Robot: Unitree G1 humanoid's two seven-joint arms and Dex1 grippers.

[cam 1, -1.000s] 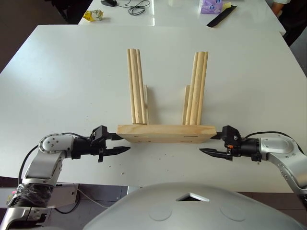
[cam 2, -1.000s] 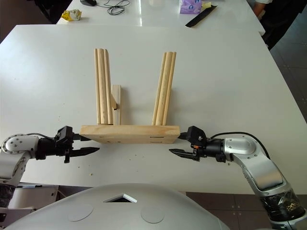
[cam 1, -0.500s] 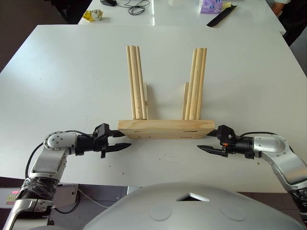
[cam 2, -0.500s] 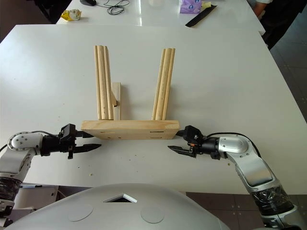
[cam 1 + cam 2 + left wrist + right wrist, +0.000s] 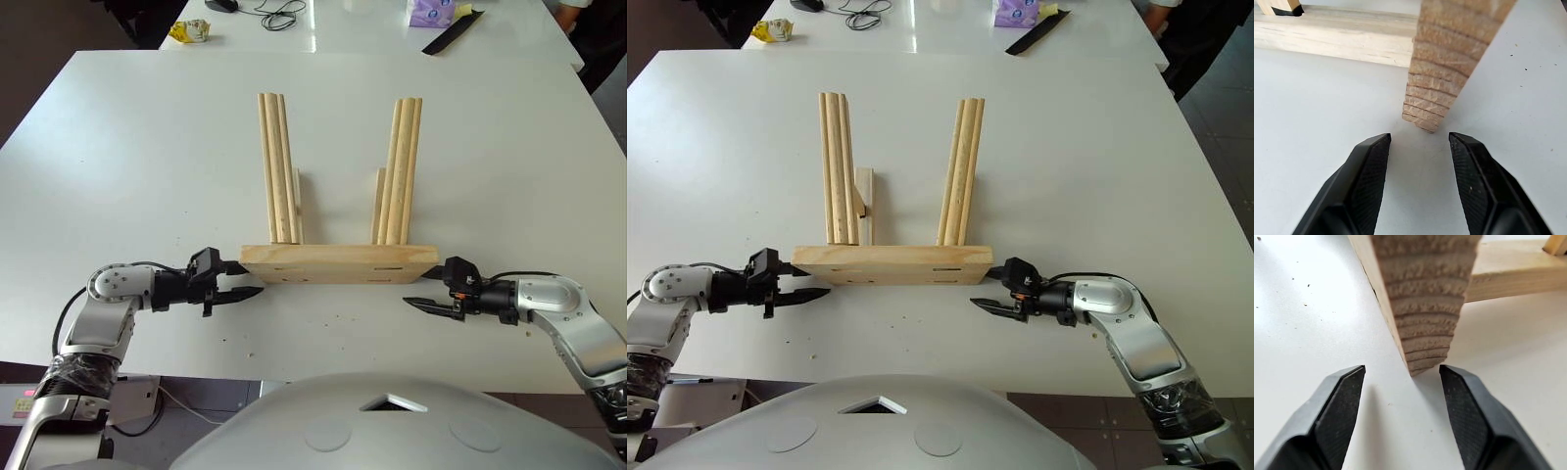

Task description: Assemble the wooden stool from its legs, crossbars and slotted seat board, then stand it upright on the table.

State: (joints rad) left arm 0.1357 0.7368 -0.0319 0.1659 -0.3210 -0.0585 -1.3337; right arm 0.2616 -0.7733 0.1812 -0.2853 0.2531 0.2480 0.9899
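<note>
Along the near edge of the white table [image 5: 118, 147], closer in than a second ago: left gripper [image 5: 245, 280] drawn up and inward to the left end of the seat board [image 5: 338, 264], right gripper [image 5: 421, 286] likewise at the right end. Against the view of half a second back, hardly any difference apart from the left gripper a shade nearer the board. Also shows the wooden stool [image 5: 838, 166] a little farther from the robot than a second ago, in the same pose as half a second back. Lies on its side near the table's front, seat board standing on its long edge and facing the robot, legs stretched flat over the tabletop away from the robot. Pale bare wood throughout: left legs [image 5: 278, 166] as a tight bundle of round rods, right legs [image 5: 400, 166] the same, both splaying slightly outward at the far ends, each with a short flat crossbar [image 5: 298, 208] tucked along its inner side near the board. Small dark slots on the board's near face. Both pincers partly open, holding nothing. From the left wrist, rough end grain of the board's corner just ahead of the black fingertips [image 5: 1374, 161] and apart from them; from the right wrist, the same at the other end, corner centred on the gap. Scattered wood crumbs [image 5: 343, 318] on the table in front of the board.
</note>
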